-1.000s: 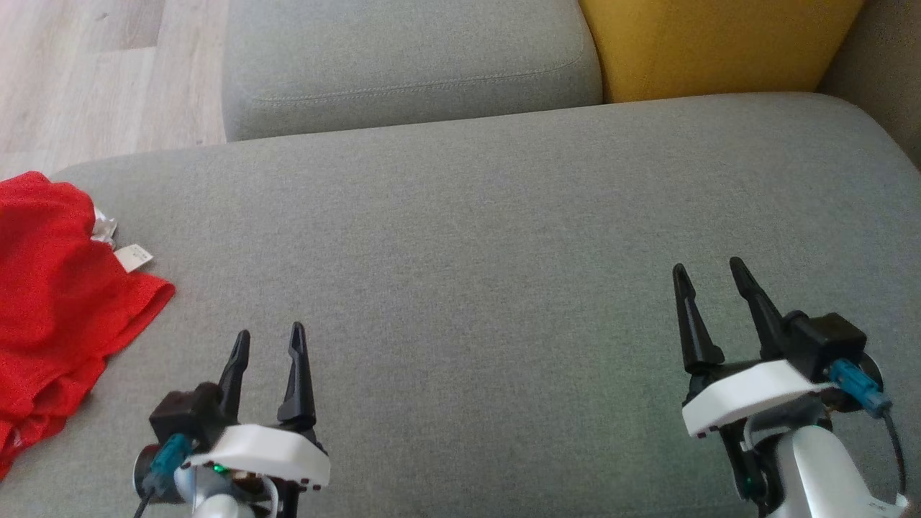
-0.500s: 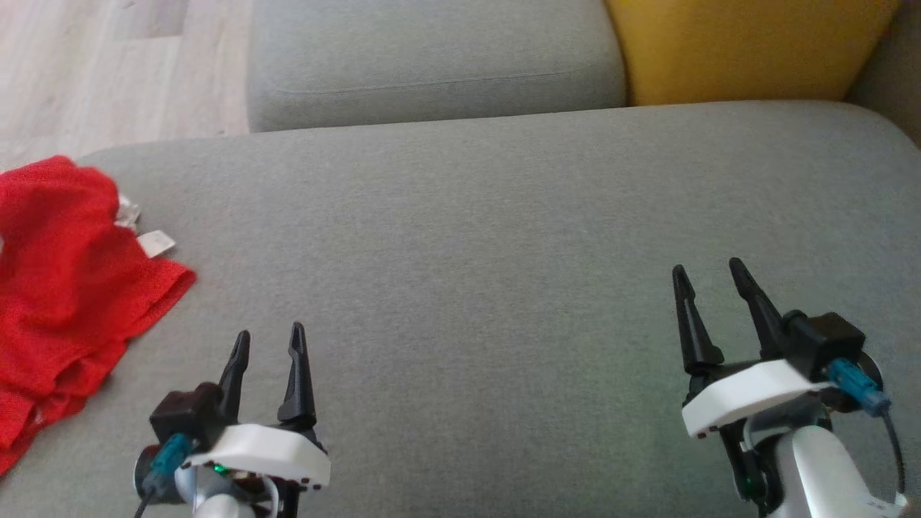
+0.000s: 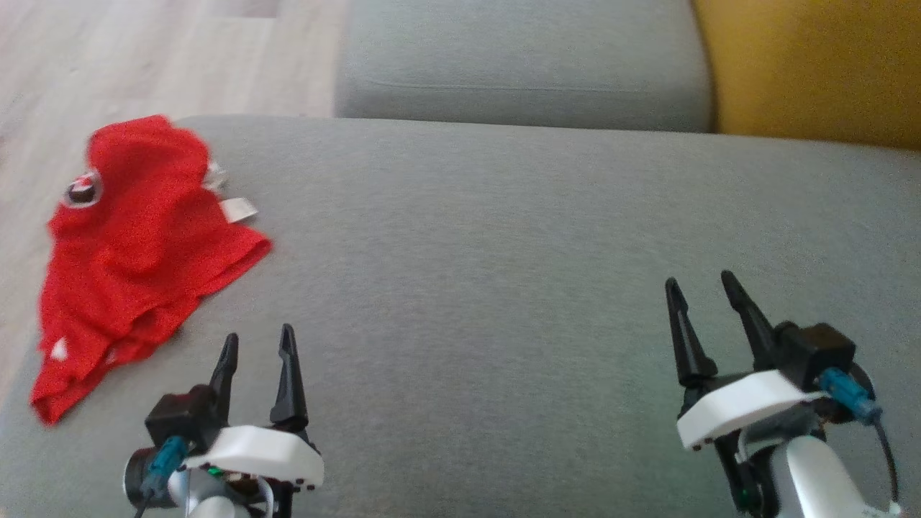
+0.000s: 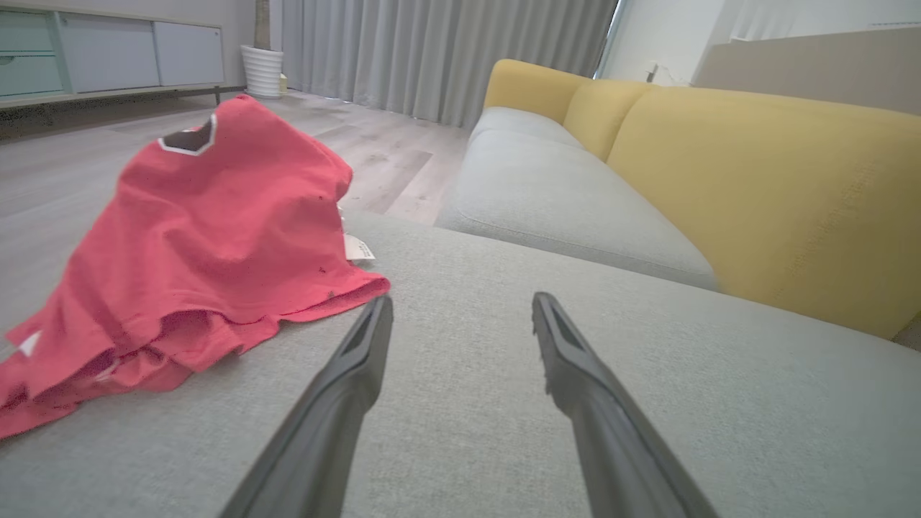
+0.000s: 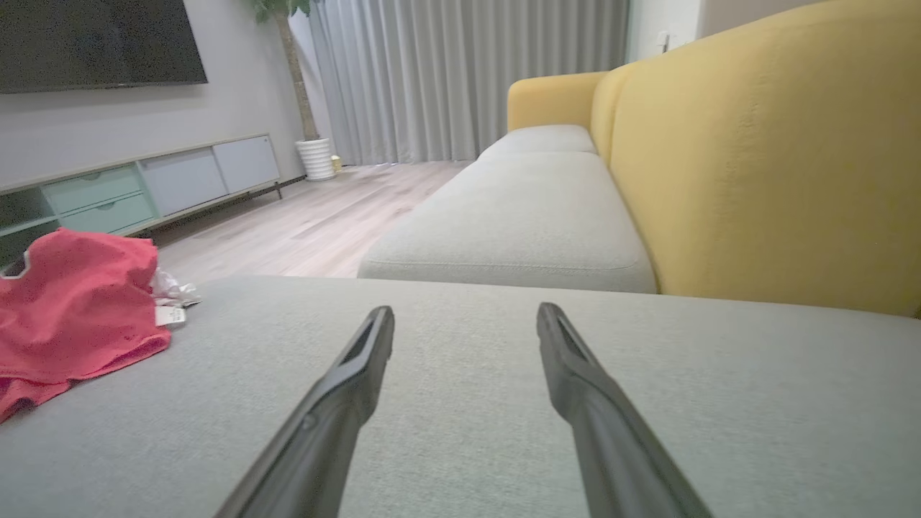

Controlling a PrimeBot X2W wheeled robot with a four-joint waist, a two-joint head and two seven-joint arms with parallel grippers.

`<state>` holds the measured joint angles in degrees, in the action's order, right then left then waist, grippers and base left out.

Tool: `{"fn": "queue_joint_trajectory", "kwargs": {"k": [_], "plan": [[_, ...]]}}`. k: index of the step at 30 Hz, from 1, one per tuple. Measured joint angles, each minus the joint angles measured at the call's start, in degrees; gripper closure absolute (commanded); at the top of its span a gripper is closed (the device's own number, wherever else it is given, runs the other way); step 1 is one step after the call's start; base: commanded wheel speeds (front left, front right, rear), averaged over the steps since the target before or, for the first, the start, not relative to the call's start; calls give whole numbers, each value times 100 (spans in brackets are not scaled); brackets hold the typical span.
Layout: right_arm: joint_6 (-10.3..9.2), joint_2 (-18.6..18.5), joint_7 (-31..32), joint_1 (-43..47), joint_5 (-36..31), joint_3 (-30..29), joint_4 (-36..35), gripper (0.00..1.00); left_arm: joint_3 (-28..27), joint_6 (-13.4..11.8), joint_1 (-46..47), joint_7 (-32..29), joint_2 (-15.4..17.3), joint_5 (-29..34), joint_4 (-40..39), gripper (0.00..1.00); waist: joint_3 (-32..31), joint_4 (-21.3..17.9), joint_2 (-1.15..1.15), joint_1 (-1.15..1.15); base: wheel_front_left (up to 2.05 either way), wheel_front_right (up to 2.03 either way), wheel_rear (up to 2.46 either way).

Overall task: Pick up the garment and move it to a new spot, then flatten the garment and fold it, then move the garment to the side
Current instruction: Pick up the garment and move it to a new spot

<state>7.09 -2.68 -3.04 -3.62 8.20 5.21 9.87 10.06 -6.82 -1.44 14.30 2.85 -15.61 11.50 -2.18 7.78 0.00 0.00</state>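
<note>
- Left gripper (image 3: 259, 332) is closest in the head view, fingers spread wide with nothing between them, over the grey seat cushion (image 3: 504, 252).
- Right gripper (image 3: 699, 278) is way over on the other side, jaws wide apart too, holding nothing.
- The red garment (image 3: 137, 244) lies crumpled at the cushion's left edge, a bit ahead and left of the left gripper, not touching it. A white tag (image 3: 239, 209) pokes out on its right side.
- Further back there's a second grey cushion (image 3: 525, 65), a yellow backrest (image 3: 813, 65) on the right and wood floor (image 3: 144, 57) on the left.
</note>
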Motion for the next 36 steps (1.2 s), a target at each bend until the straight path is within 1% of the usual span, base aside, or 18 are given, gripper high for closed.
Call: {"fn": "queue_joint_trajectory", "kwargs": {"k": [2, 9, 14, 20, 24, 33, 36], "plan": [[0, -11, -13, 71, 41, -4, 20, 0, -1, 13, 3, -1, -16, 14, -8, 0, -18, 201, 0, 0, 0, 0, 0], [0, 4, -109, 84, 145, 105, 114, 0, -174, 30, -93, 0, -2, 92, -38, 0, -58, 1152, 0, 0, 0, 0, 0], [1, 7, -160, 85, 176, 124, 189, 0, -193, 77, -147, 0, -3, 101, -86, 0, -92, 1540, 0, 0, 0, 0, 0], [0, 7, -203, 84, 247, 189, 244, 0, -271, 77, -154, 0, -3, 141, -94, 0, -146, 1739, 0, 0, 0, 0, 0], [0, 7, -210, 84, 248, 196, 279, 0, -286, 77, -154, 0, -3, 141, -94, 0, -155, 1799, 0, 0, 0, 0, 0], [0, 7, -237, 84, 250, 229, 300, 0, -339, 76, -161, 0, -3, 141, -96, 0, -153, 1784, 0, 0, 0, 0, 0], [0, 7, -236, 84, 287, 231, 313, 0, -346, 131, -165, 0, -3, 133, -120, 0, -143, 1746, 0, 0, 0, 0, 0]]}}
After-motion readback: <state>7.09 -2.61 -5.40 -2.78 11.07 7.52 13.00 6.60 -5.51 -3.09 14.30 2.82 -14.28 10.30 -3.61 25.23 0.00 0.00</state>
